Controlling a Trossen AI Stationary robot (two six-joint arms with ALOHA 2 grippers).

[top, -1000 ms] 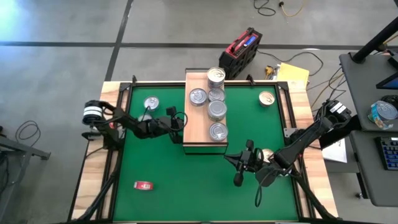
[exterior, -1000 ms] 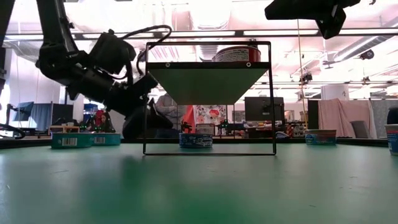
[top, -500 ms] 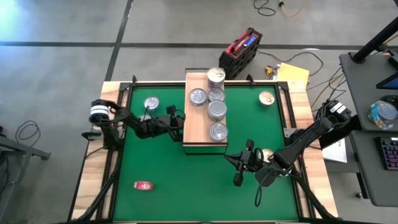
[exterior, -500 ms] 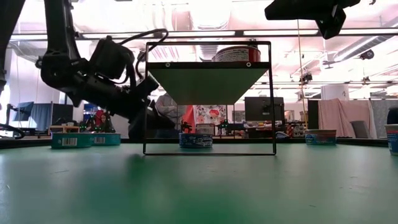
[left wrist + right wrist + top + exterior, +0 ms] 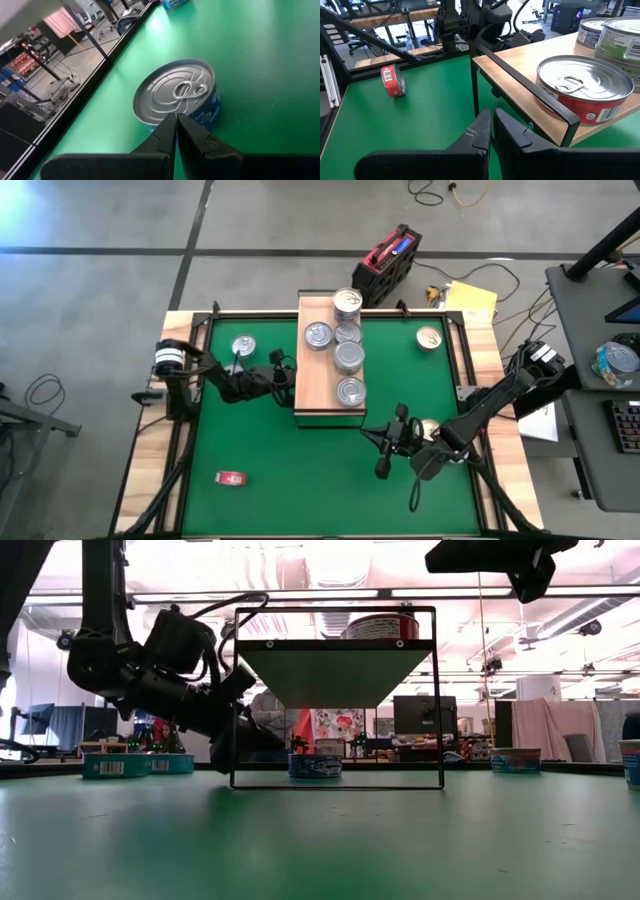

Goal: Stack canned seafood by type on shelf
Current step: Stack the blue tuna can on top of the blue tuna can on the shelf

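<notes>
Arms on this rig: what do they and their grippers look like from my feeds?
Both arms are dark, jointed and slim, with black cables looping along them. The left arm carries a white-and-black cylindrical joint near its base. The left gripper and right gripper each end in two flat, matte-black tapering fingers.

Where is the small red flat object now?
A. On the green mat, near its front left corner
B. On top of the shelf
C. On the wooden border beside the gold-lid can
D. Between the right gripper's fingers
A: in the high view the red object lies alone on the green mat, far from the shelf and from both grippers.
</notes>
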